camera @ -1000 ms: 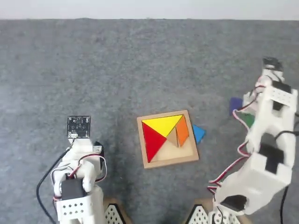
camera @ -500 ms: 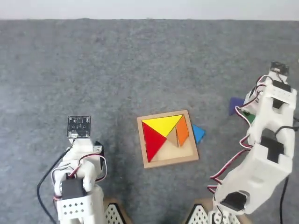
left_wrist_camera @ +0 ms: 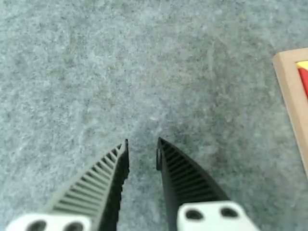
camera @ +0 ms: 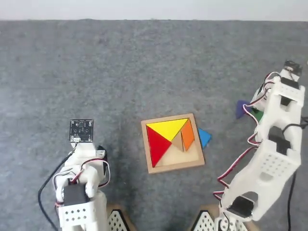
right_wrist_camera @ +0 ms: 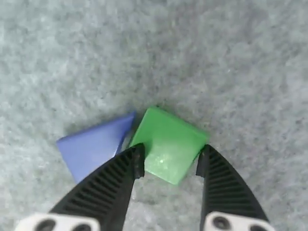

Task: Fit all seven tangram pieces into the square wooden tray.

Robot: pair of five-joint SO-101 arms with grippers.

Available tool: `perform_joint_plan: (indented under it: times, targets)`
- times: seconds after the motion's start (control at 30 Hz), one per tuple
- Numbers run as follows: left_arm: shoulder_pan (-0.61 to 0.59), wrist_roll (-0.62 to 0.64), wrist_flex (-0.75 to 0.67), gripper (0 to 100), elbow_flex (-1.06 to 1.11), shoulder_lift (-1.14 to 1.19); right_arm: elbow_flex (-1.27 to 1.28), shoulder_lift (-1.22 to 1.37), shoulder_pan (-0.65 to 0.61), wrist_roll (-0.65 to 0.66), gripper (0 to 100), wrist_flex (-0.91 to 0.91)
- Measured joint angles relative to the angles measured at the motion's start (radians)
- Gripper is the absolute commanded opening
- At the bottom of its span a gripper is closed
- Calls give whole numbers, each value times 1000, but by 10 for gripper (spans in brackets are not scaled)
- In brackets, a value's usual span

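The square wooden tray (camera: 194,161) lies mid-table and holds a yellow triangle (camera: 168,128), a red triangle (camera: 156,144) and an orange piece (camera: 188,134). A blue piece (camera: 204,137) lies just right of the tray. At the far right a purple triangle (camera: 242,108) (right_wrist_camera: 94,147) touches a green square (camera: 257,115) (right_wrist_camera: 168,142). My right gripper (right_wrist_camera: 168,161) is open, one finger on each side of the green square. Over bare carpet at the lower left, my left gripper (left_wrist_camera: 142,154) is open with nothing in it. The left arm (camera: 82,168) stands left of the tray.
Grey carpet covers the table. A corner of the tray (left_wrist_camera: 288,86) shows in the left wrist view. The right arm (camera: 269,159) stretches over the table's right side, partly covering the green square. Open carpet lies behind the tray.
The right arm has swung further to the right and stretched out over the green square. The left arm and the other pieces have not moved, but the green square has shifted a little.
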Motion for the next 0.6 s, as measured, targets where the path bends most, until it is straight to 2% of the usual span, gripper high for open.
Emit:
perform_joint_plan:
  times: [0.33,0.6]
  targets:
    - [0,0,0,93,0,0,-95,17,-5,-135,198,83]
    - [0,0,0,93,0,0,-127,17,-9,-180,199,84]
